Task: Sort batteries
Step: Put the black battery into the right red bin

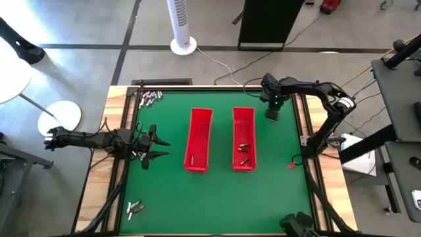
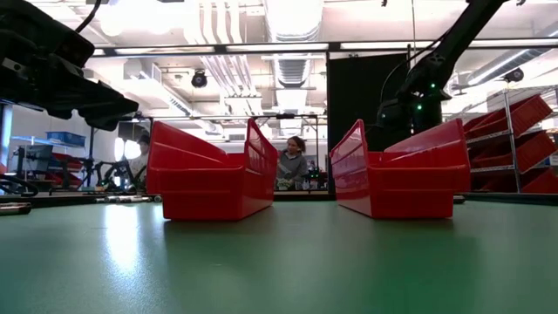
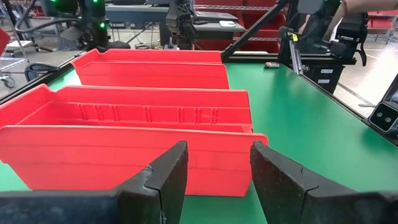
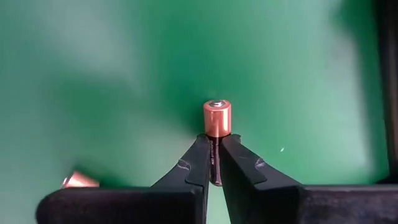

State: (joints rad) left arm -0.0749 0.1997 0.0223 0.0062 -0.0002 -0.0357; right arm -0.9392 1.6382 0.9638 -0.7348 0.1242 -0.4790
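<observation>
Two long red trays [image 1: 199, 139] [image 1: 243, 138] lie side by side on the green mat. A few batteries [image 1: 243, 153] lie in the right tray and one battery [image 1: 191, 158] in the left. Loose batteries lie at the far left corner [image 1: 150, 97] and the near left corner [image 1: 135, 209]. My right gripper [image 1: 272, 113] stands right of the right tray, near its far end, pointing down, shut just above a battery [image 4: 217, 118] with a copper-coloured end. Another battery [image 4: 79, 180] lies on the mat beside it. My left gripper [image 3: 217, 180] waits open at the left, facing the left tray's long side. My right gripper has its two fingertips shut over the battery's dark body [image 4: 215, 163], coming from above and pointing down. The battery runs along the fingers, and its copper-coloured end [image 4: 217, 117] sticks out past the tips. Whether that end touches the mat I cannot tell.
A small red object [image 1: 290, 164] lies on the mat right of the right tray. The table's wooden rim [image 1: 122, 118] frames the mat. A person [image 2: 292, 161] sits in the room beyond the far edge. Open mat lies between the trays and the near edge.
</observation>
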